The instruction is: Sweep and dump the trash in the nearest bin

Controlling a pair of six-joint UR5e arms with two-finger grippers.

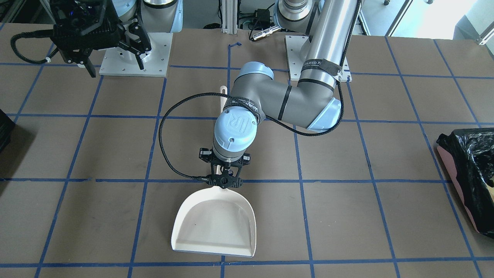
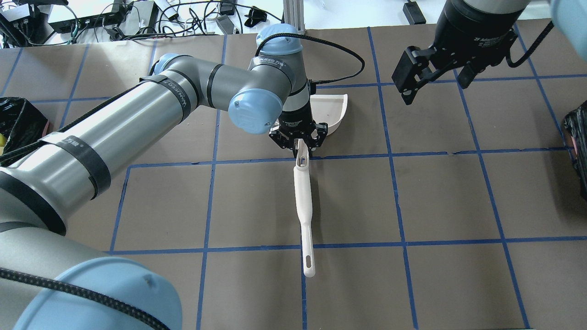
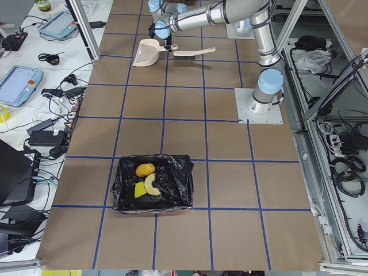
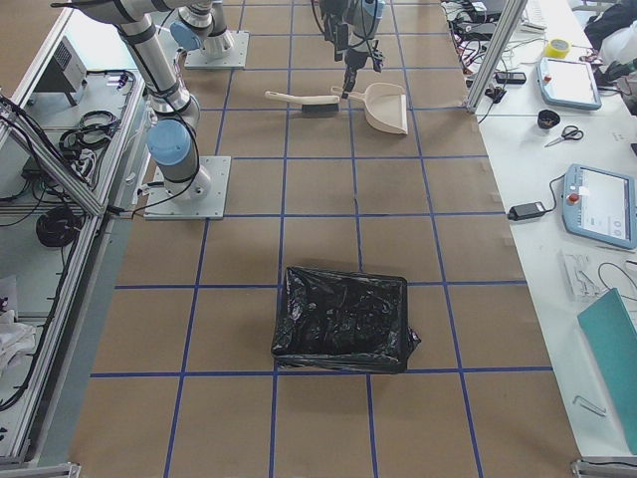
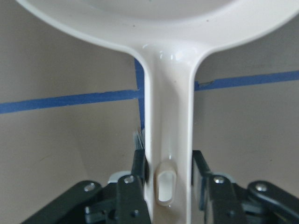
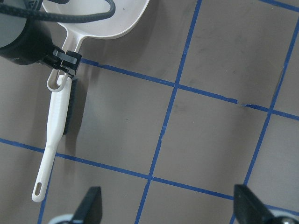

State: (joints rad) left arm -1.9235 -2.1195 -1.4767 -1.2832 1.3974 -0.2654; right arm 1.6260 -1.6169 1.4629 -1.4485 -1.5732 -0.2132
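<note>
If raised before letting go, could drag or tip the dustpan [image 1: 216, 224], now flat and empty at lower centre of the front view. If opened with a sideways jolt, could knock the brush [image 2: 303, 201], lying just beside the handle with its bristle end right by the fingers. Both only judgements, not things seen.

At centre of the front view, left gripper [image 1: 224, 181] set narrow, pads against both sides of the handle, holding the dustpan on the table. At upper left of that view, right gripper [image 6: 170, 207] spread wide, holding nothing, hanging above the table.

As for the trash [image 3: 145, 181]: well apart from both. Three pieces down inside the bin [image 3: 183, 192], lower middle of the left side view, with the left gripper far off at that view's top. Seems like sweeping and dumping done, with only the release left.
</note>
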